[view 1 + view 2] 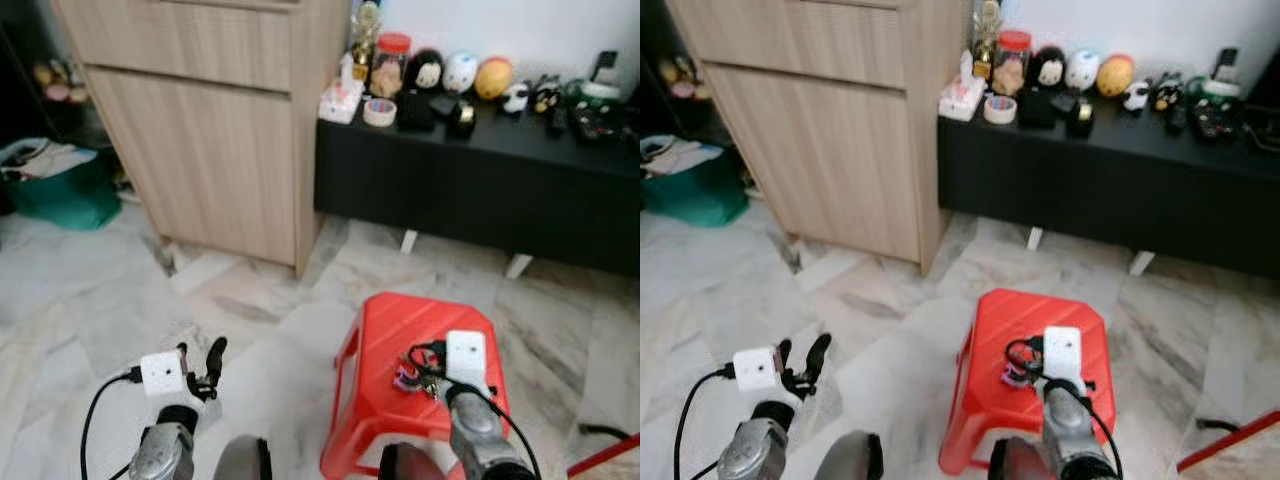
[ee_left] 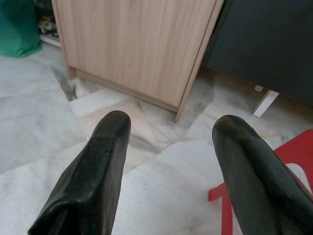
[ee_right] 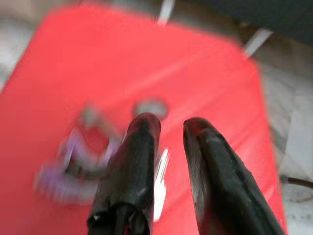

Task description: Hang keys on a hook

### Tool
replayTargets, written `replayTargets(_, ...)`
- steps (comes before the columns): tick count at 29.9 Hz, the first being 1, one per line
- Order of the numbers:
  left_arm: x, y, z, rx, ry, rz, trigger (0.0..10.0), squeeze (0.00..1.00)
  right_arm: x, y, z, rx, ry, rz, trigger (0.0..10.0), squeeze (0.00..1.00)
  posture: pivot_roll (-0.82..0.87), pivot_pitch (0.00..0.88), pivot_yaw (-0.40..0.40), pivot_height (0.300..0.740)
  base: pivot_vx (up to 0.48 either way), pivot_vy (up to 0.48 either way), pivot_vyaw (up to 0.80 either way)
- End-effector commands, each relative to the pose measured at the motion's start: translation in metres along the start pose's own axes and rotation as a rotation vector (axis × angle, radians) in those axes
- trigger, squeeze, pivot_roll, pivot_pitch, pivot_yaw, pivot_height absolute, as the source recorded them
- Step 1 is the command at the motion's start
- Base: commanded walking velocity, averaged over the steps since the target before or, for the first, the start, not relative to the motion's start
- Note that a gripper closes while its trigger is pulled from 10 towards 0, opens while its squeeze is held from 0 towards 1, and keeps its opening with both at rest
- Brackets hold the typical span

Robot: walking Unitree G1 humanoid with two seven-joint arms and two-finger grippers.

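Note:
A bunch of keys [image 1: 408,379] with a purple tag lies on top of a red plastic stool [image 1: 400,320]. My right gripper [image 1: 428,362] is down at the keys. In the blurred right wrist view its fingers [image 3: 142,147] stand open by a narrow gap, with a silver key blade [image 3: 161,181] showing in the gap and the purple tag [image 3: 68,169] off to one side. Whether the fingers touch the keys I cannot tell. My left gripper [image 1: 200,355] is open and empty, held low over the marble floor to the left of the stool.
A tall light-wood cabinet [image 1: 220,150] stands ahead on the left. Beside it runs a low black sideboard [image 1: 480,190] carrying jars and toy figures [image 1: 440,75]. A green bag [image 1: 60,190] sits at the far left. A red bar [image 1: 605,455] crosses the bottom right corner.

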State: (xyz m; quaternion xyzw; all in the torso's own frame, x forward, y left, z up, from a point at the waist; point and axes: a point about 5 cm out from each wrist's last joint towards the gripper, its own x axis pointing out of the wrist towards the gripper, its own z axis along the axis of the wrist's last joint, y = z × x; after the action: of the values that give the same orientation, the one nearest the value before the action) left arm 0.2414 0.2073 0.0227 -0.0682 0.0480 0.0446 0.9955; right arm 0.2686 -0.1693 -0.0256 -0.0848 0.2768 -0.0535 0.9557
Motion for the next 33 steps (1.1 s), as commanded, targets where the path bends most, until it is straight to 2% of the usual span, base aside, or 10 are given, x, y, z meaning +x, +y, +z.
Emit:
replayTargets(1,-0.001,-0.001,-0.003,-0.006,0.015,-0.001,10.0,0.00,-0.001,0.002,-0.008,-0.066,0.049,0.044,10.0,0.00,0.11,0.098,-0.044,0.621,0.000,0.000,0.00)
replayTargets(18,-0.003,0.000,-0.004,-0.003,0.021,-0.002,10.0,0.00,0.003,0.008,0.002,-0.195,0.052,0.127,10.0,0.00,0.11,0.098,-0.041,0.621,0.000,0.000,0.00)
replayTargets(19,-0.002,0.000,-0.003,-0.003,0.020,-0.003,10.0,0.00,0.004,0.010,0.004,-0.187,0.043,0.140,10.0,0.13,0.11,0.097,-0.038,0.621,0.000,0.000,0.00)
replayTargets(20,-0.002,-0.001,-0.003,-0.003,0.019,-0.004,10.0,0.00,0.004,0.011,0.006,-0.185,0.037,0.148,10.0,0.60,0.11,0.096,-0.038,0.621,0.000,0.000,0.00)
replayTargets(21,-0.002,-0.001,-0.003,-0.003,0.019,-0.005,10.0,0.00,0.004,0.012,0.007,-0.184,0.031,0.154,10.0,0.60,0.11,0.096,-0.038,0.621,0.000,0.000,0.00)
replayTargets(22,-0.002,-0.001,-0.003,-0.003,0.019,-0.004,10.0,0.00,0.004,0.014,0.009,-0.184,0.021,0.163,10.0,0.91,0.11,0.095,-0.037,0.621,0.000,0.000,0.00)
replayTargets(25,-0.002,0.000,-0.003,-0.001,0.020,-0.004,10.0,0.00,0.004,0.019,0.013,-0.220,0.002,0.187,10.0,0.80,0.11,0.095,-0.037,0.621,0.000,0.000,0.00)
replayTargets(26,-0.002,0.000,-0.003,-0.001,0.019,-0.004,10.0,0.00,0.004,0.019,0.013,-0.230,0.003,0.187,10.0,0.57,0.11,0.094,-0.038,0.621,0.000,0.000,0.00)
replayTargets(27,-0.002,0.000,-0.003,0.000,0.019,-0.004,10.0,0.00,0.004,0.020,0.013,-0.248,0.009,0.187,10.0,0.00,0.12,0.094,-0.038,0.621,0.000,0.000,0.00)
replayTargets(33,-0.004,-0.001,-0.004,-0.001,0.019,-0.002,10.0,0.00,0.006,0.016,0.012,-0.270,0.042,0.161,10.0,0.00,0.12,0.098,-0.041,0.621,0.000,0.000,0.00)
